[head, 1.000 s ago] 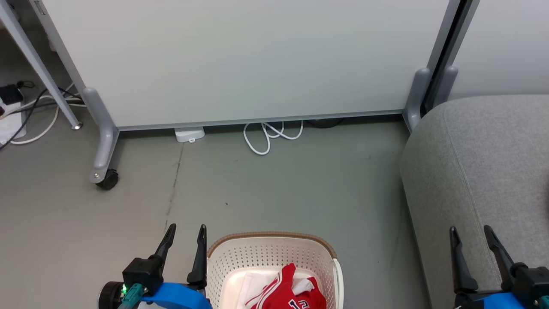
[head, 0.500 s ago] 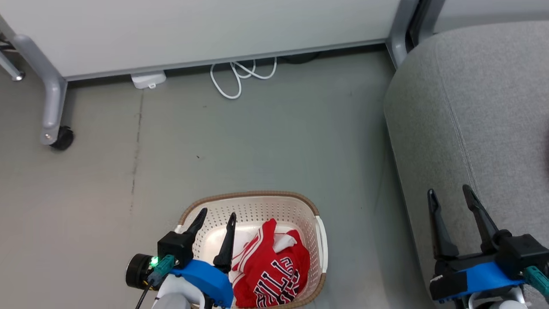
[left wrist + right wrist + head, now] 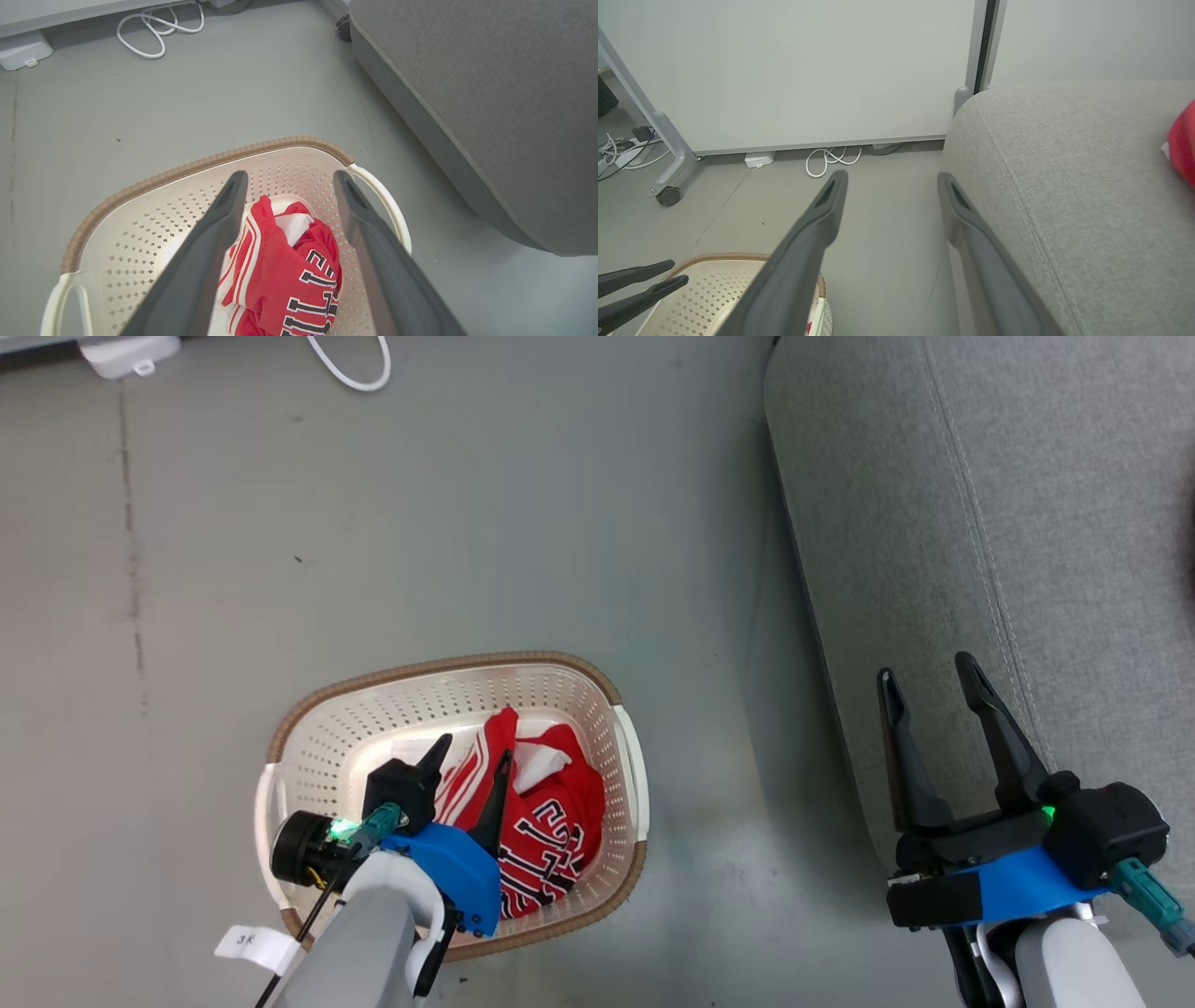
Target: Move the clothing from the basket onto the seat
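Left gripper (image 3: 471, 753) points down over the basket (image 3: 448, 665), fingers spread wide and empty, above the clothing (image 3: 551, 821) heaped inside. Right gripper (image 3: 926, 670) hangs right of the basket, over the seat (image 3: 980, 476) edge, spread and empty.

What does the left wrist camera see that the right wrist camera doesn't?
Left wrist view: the lettered red clothing lying in the basket, between the open left gripper's fingers. Right wrist view: the white panel, its wheel, and a red thing on the seat. Both: the basket, the grey seat, the floor and a looped white cable.
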Robot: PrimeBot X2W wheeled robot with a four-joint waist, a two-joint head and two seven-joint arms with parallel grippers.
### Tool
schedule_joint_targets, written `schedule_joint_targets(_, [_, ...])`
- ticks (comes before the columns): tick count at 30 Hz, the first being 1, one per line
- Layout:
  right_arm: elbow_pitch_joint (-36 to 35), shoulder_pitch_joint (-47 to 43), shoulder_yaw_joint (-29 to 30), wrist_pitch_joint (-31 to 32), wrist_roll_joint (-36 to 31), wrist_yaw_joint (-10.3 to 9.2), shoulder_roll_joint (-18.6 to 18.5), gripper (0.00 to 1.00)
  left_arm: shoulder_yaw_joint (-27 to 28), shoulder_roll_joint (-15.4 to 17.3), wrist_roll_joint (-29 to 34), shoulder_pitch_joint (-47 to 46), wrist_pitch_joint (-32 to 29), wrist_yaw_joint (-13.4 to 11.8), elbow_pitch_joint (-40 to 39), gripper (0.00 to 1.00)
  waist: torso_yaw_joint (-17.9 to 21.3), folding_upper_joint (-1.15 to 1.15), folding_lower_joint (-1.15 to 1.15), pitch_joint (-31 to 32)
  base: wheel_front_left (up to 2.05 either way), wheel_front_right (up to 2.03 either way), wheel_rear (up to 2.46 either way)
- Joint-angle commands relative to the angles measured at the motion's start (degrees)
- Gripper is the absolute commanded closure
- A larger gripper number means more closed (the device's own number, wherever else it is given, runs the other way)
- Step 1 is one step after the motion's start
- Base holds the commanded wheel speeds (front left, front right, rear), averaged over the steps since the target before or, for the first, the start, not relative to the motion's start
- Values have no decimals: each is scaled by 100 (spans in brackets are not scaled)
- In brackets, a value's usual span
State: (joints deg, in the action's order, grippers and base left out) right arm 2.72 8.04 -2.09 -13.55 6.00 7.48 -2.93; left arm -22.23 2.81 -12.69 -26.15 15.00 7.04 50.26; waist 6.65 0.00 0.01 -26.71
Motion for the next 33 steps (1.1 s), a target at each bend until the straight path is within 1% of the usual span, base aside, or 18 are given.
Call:
schedule_joint_targets(1, [6,121,-46,-48,49,3,7,0,12,15,21,-196,27,-37,125,0,318,0,-1,-418,0,0,0])
schedule_joint_targets(6, [43,304,-197,-125,186,3,7,0,-14,40,90,-642,27,-93,634,0,514,0,-1,-821,0,0,0])
schedule_joint_targets(11, [55,484,-419,-165,281,3,7,0,-36,142,147,-927,27,-123,981,0,710,0,-1,-1160,0,0,0])
schedule_joint_targets(23, [-70,721,-881,-167,685,3,7,0,-97,338,154,-1550,-194,-305,1852,0,1128,0,-1,-1712,0,0,0])
schedule_joint_targets(27, [-101,738,-970,-167,800,3,7,0,-125,413,155,-1658,-333,-423,2020,0,1240,0,-1,-1824,0,0,0])
schedule_joint_targets(29, [-101,728,-1011,-167,858,3,7,0,-105,459,129,-1685,-435,-544,2092,0,1289,0,-1,-1867,0,0,0])
schedule_joint_targets(33, [-132,753,-1069,-167,918,3,7,0,-63,535,66,-1715,-666,-709,2191,0,1361,0,-1,-1958,0,0,0])
